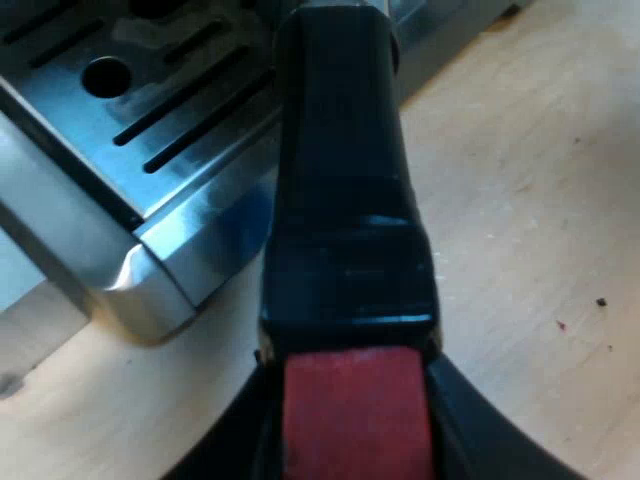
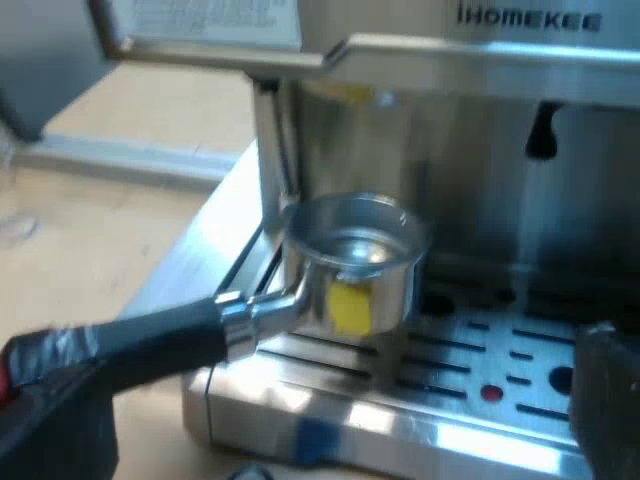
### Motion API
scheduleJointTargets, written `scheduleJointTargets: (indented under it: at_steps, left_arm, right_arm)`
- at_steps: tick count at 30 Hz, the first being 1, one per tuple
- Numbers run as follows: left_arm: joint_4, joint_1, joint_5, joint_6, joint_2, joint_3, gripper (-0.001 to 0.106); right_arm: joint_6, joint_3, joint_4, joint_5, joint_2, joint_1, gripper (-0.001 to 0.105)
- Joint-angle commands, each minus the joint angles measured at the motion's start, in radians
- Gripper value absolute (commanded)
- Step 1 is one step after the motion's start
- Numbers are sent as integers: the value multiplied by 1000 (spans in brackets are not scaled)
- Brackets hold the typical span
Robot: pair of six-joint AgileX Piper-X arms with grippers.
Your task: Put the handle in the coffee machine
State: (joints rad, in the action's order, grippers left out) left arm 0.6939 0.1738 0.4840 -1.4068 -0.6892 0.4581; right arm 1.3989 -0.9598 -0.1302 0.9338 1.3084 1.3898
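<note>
Left claw point(image 1: 355, 415) grips handle point(image 1: 345, 200) at red end.

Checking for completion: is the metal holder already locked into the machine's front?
No, the metal holder hangs over the drip tray, its open basket well below the machine's head.

1. The espresso machine point(image 2: 520, 130) has "IHOMEKEE" lettered across its steel front.
2. The metal holder point(image 2: 355, 255), cup open upward with a yellow mark on its side, is over the slotted drip tray point(image 2: 480, 395).
3. Its dark handle point(image 2: 140, 345) reaches out over the pale surface point(image 2: 90, 250).
4. The right gripper point(image 2: 340, 420) has its jaws wide apart, one finger point(image 2: 605, 400) over the tray.
</note>
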Motion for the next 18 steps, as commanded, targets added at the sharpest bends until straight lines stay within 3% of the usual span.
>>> scheduleJointTargets:
  at_steps: [1, 11, 15, 18]
  left_arm:
    - [-40, -3, 25, 7, 5, 15, 0]
    - [-40, -3, 21, 20, 5, 15, 0]
    - [-40, -3, 21, 20, 5, 15, 0]
    - [-40, -3, 21, 20, 5, 15, 0]
  right_arm:
    - [15, -3, 75, 52, 46, 1, 93]
    - [26, 21, 248, 118, 138, -2, 93]
    - [80, 64, 355, 136, 138, -1, 93]
    - [170, 105, 460, 45, 138, -1, 93]
